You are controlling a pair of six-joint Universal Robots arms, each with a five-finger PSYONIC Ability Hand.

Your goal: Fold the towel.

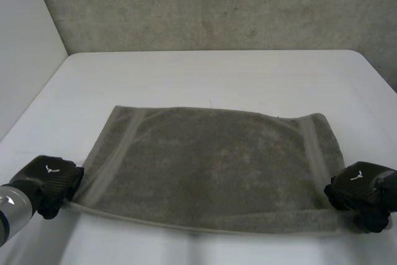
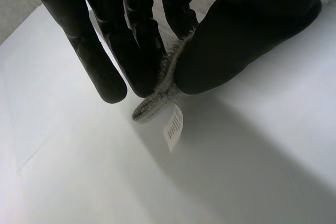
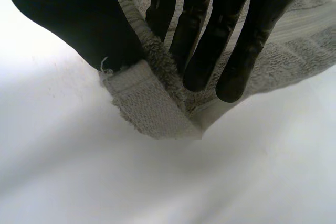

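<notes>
Left hand [image 1: 53, 183] sits at the near left corner of the towel [image 1: 211, 166], close to the robot. In the left wrist view its thumb [image 2: 236, 40] and straight fingers [image 2: 142, 51] are pressed together on the towel's edge, pinching it. The corner tip pokes out just past the fingertips, and a small white label [image 2: 174, 127] with printed bars hangs from it, close over the table [image 1: 205, 72]. Right hand [image 1: 363, 193] is at the near right corner. In the right wrist view its thumb sits on one side of the hemmed corner and its fingers on the other, pinching the cloth; the corner is bunched into a ridge between them and the hem flap sticks out beyond the fingertips. Between the hands the towel lies spread flat, grey-olive, long side across, its near edge running from one hand to the other. A paler woven band [image 1: 115, 156] crosses it just inside the left short edge, and another lies just inside the right. The far edge lies about mid-table, slightly wavy. Beyond it is bare white tabletop, then a rough grey wall [image 1: 217, 4] at the back.
</notes>
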